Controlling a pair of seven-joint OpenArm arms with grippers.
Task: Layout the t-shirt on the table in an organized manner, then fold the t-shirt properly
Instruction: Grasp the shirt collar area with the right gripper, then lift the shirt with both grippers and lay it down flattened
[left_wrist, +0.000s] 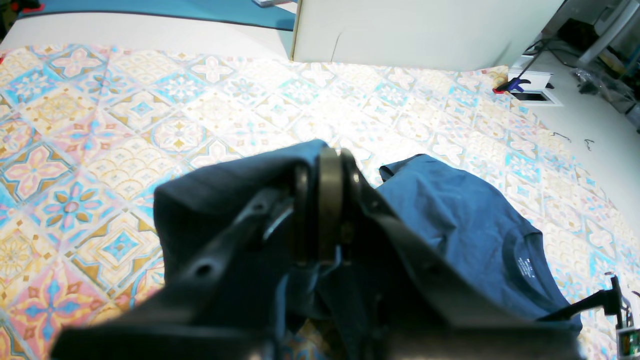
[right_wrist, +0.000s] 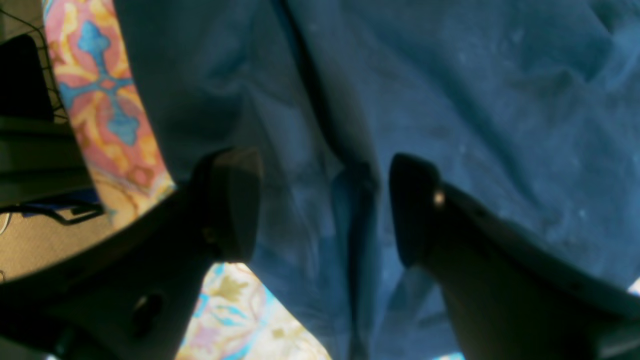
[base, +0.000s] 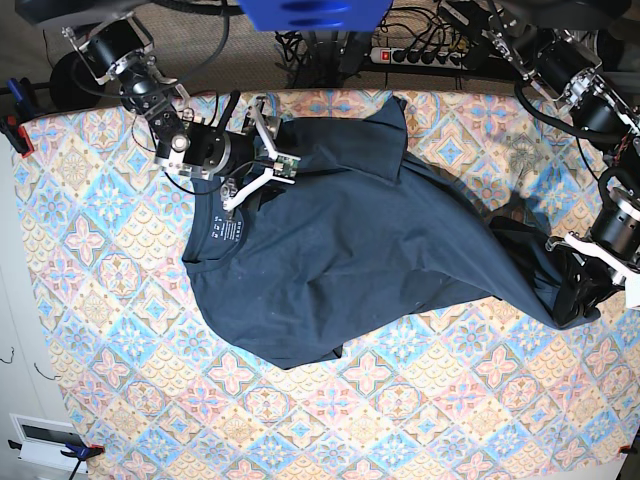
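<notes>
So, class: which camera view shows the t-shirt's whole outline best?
The base view: the t-shirt lies spread across the table, outline visible. The left wrist view shows its collar end; the right wrist view only wrinkled cloth.

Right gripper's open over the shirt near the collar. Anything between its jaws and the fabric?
Nothing visible. The right gripper stands open directly over the t-shirt, with only a raised fold of its own cloth between the fingers. The left gripper is shut on the t-shirt's far end.

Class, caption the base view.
Right claw open at dark navy cotton t-shirt's collar; left claw pinching its hem.
</notes>
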